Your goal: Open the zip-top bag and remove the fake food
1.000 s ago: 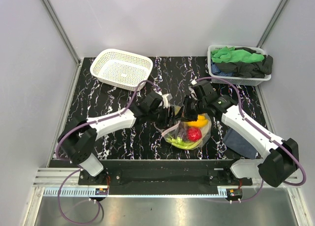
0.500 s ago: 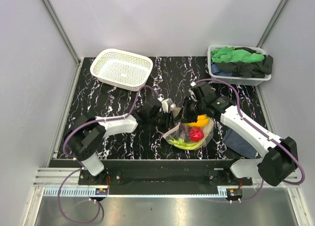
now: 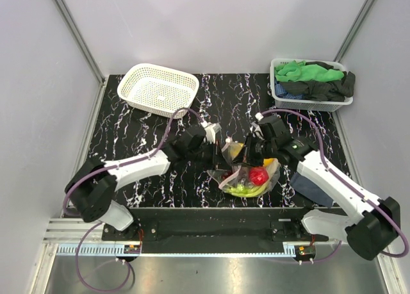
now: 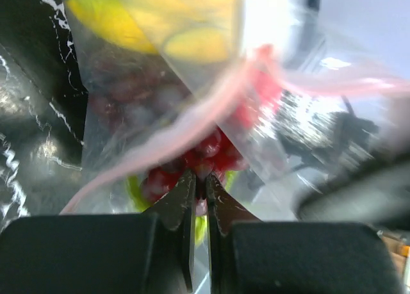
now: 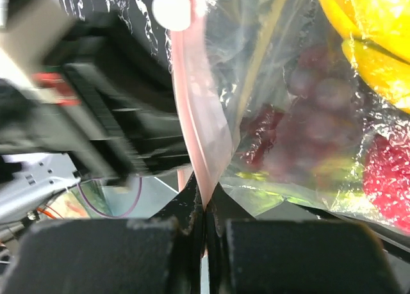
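The fake food [image 3: 255, 177] sits in the zip-top bag [image 3: 225, 177] on the table [image 3: 147, 122].

A: The arms, what are they like?
B: The left arm [image 3: 138, 166] and right arm [image 3: 325, 174] match: white shells on the long links, rounded black joints, and a purple cable [image 3: 172, 120] looping along each from the table's [image 3: 128, 134] near edge.
A: And the fingers [image 4: 174, 207]?
B: Matte black, blocky at the root, tapering to thin tips.

There are 2 arms [image 3: 138, 166] [image 3: 327, 172], 2 white baskets [image 3: 159, 89] [image 3: 307, 104] and 1 zip-top bag [image 3: 238, 179] on 1 table [image 3: 128, 134].
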